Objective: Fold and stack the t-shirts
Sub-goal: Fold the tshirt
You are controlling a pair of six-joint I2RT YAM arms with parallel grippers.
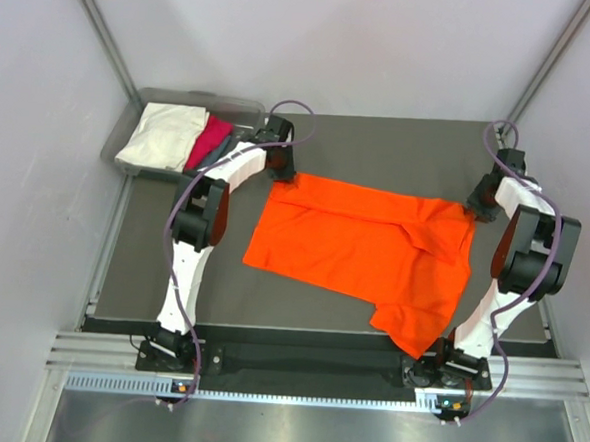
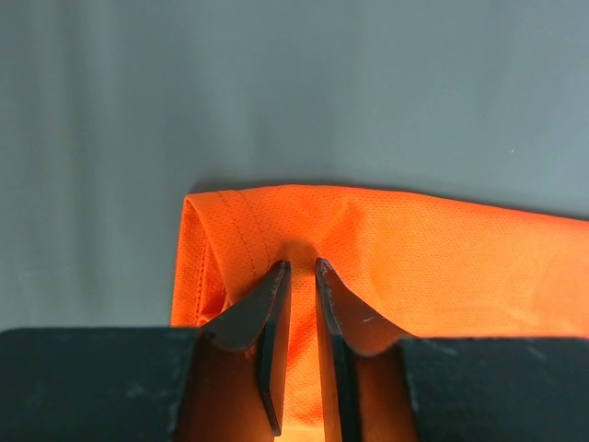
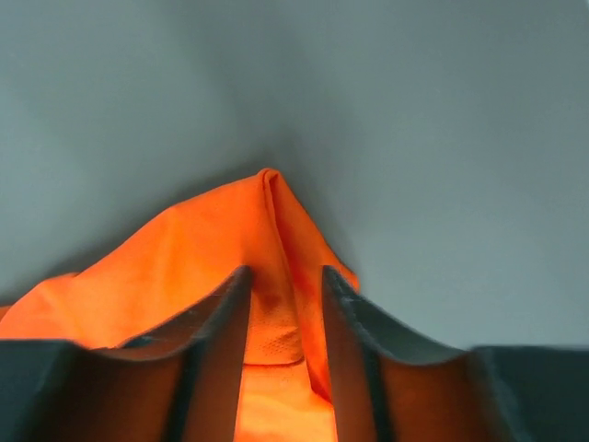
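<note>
The orange shirt [image 1: 358, 250] lies spread on the tabletop [image 1: 310, 307], about mid-table, its long axis running crosswise from the left arm's side to the right arm's side. On the right it is rumpled, and a loose part trails toward the near edge.

Its far edge is where both tools sit. The left tool [image 1: 278, 170] is at the far-left corner, the right tool [image 1: 474, 204] at the far-right corner. From either tool the rest of the cloth lies toward the near side, toward the arm bases. Each arm has its own corner, so neither is the nearer one.

In the left wrist view the fingers [image 2: 267, 313] stand narrow with a pinched ridge of hemmed cloth between them. That reads as a grip on the shirt. In the right wrist view the fingers [image 3: 216, 322] straddle a raised peak of cloth with a wider gap. Cloth fills that gap, but I cannot tell whether it is clamped.

With both far corners taken, the next move likely calls for straightening that edge about where it lies, then letting go of it. An unsure right grip could let that corner slip.

Well apart, at the far left, a bin [image 1: 182, 96] holds a cream shirt [image 1: 160, 133] and a pink shirt [image 1: 210, 141].
</note>
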